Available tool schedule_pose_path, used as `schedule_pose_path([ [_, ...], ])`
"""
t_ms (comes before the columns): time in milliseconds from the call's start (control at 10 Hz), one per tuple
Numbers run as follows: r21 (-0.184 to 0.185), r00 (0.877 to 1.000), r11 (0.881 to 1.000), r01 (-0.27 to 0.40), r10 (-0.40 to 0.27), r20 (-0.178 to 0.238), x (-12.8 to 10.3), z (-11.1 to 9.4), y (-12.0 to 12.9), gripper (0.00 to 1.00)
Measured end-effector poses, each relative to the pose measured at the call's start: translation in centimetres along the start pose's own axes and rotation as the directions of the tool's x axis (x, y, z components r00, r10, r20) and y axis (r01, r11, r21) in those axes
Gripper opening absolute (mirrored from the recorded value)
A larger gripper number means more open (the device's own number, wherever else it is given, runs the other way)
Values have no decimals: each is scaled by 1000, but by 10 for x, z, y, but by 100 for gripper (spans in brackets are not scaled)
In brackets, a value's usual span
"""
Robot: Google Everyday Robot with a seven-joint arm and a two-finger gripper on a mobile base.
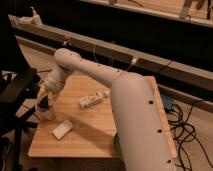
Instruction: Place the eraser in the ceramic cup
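Note:
The white ceramic cup (46, 113) stands near the left edge of the wooden table (95, 125). My gripper (44, 98) hangs right above the cup's mouth, at the end of the pale arm that reaches in from the right. A small dark shape (45, 104), apparently the black eraser, sits between the gripper and the cup's rim. I cannot tell whether it is held or lies inside the cup.
A pale beige flat block (62, 129) lies in front of the cup. A white bottle-like object (93, 100) lies at the table's middle. A sliver of green plate (116, 144) shows behind my arm. A black chair (15, 90) stands at the left, and cables (185, 130) lie at the right.

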Motion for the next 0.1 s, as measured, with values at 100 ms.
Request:
schedule_pose_path([
  [100,-2,1000,1000,-2,2,-1,0,-1,0,80],
])
